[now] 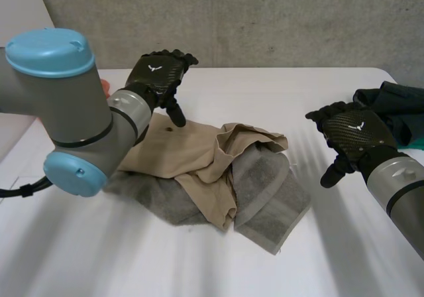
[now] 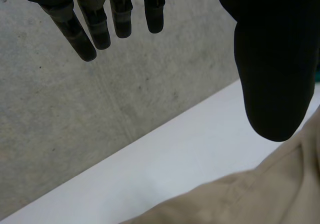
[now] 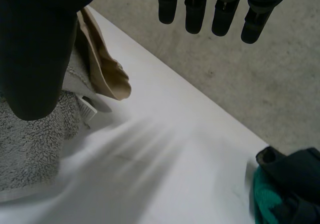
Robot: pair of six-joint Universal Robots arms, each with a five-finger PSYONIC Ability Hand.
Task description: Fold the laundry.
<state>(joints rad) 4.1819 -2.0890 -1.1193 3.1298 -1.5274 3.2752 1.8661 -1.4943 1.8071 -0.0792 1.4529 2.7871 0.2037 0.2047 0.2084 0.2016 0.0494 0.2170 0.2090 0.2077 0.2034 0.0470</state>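
Tan garment (image 1: 192,154): we see it crumpled in the middle of the table, lying on top of the towel. Its right end is bunched into folds, and a small dark dot shows on its far left part.
Grey towel (image 1: 268,201): it lies under the tan garment, rumpled. It sticks out on the near left and more on the near right, where a flat hemmed end points toward us.
Towel tag (image 3: 89,109): we see a small white tag at the towel's edge in the right wrist view, just beside the garment's bunched end.
Left hand (image 1: 156,71): it hovers over the garment's far left part, spread wide and holding nothing. In its wrist view the fingers (image 2: 85,39) are straight and apart from the thumb. The thumb points down at the cloth; we cannot tell if it touches.
Right hand (image 1: 354,131): it is right of the laundry, well apart from it and above bare table. It is wide, with the fingers (image 3: 195,14) straight and nothing in the grasp.
Dark clothes (image 1: 397,108): we see a heap at the far right table edge, behind the right hand, with a green piece (image 1: 416,141) among it.
Table (image 1: 199,264): it is white, and all the cloth lies on it.
Wall (image 1: 265,18): grey concrete, beyond the table's far edge.
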